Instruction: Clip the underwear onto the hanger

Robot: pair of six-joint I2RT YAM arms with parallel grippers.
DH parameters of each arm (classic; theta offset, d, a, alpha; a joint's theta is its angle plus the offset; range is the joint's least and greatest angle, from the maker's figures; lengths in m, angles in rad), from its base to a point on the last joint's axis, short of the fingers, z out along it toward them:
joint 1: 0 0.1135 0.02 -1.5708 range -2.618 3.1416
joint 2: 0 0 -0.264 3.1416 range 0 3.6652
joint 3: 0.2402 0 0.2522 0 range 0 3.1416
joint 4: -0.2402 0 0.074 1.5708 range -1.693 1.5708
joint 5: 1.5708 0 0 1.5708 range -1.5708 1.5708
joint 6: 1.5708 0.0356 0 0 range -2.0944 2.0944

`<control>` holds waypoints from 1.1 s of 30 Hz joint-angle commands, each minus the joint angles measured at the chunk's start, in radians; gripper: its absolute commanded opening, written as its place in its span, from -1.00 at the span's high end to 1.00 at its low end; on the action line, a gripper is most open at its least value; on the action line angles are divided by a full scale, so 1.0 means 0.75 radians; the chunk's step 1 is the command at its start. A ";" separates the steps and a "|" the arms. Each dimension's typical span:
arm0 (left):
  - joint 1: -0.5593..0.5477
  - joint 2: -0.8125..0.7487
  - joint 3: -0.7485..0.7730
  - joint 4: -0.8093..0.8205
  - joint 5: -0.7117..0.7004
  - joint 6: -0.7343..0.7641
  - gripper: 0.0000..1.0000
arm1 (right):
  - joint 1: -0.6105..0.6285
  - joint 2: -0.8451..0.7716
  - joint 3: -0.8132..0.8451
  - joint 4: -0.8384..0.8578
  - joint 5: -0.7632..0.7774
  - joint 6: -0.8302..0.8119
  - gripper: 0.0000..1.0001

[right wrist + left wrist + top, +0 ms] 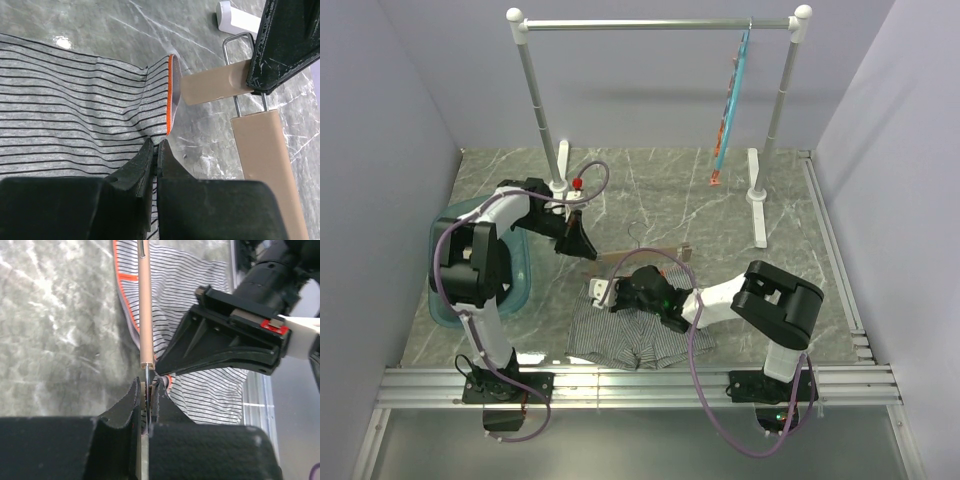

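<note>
My top camera looks down from high behind the near edge, wide enough for the whole worktop. The left wrist camera sits tight behind the left pincer, sighting along the hanger. The right wrist camera sits equally close behind the right pincer, over the underwear. Both wrist views share hanger and stripes.

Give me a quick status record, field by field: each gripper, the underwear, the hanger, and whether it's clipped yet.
Left gripper: shut on one end of the hanger
Right gripper: shut on the waistband edge of the underwear
Hanger: held up at one end, just beyond the underwear
Underwear: mostly flat on the table, waistband corner raised beside the hanger's end
Clipped: apparently not yet
</note>
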 commanded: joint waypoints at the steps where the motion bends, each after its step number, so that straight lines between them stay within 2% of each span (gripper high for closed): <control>1: -0.007 0.046 0.067 -0.263 0.121 0.281 0.99 | 0.011 -0.052 -0.015 0.080 0.015 -0.018 1.00; 5: -0.005 0.060 0.066 -0.302 0.129 0.329 0.99 | 0.013 -0.050 -0.036 0.123 0.021 -0.036 1.00; 10: -0.007 0.007 0.018 -0.126 0.123 0.187 0.99 | 0.025 -0.066 -0.062 0.158 0.026 -0.079 1.00; 15: -0.007 0.019 0.072 -0.212 0.125 0.255 0.99 | 0.037 -0.064 -0.087 0.193 0.026 -0.114 1.00; 20: -0.007 -0.001 0.045 -0.171 0.108 0.230 0.99 | 0.052 -0.062 -0.103 0.248 0.034 -0.146 1.00; 26: -0.007 0.064 0.086 -0.365 0.125 0.408 0.99 | 0.054 -0.056 -0.107 0.281 0.042 -0.173 1.00; 33: -0.007 0.042 0.066 -0.382 0.119 0.406 0.99 | 0.054 -0.039 -0.099 0.271 0.046 -0.179 1.00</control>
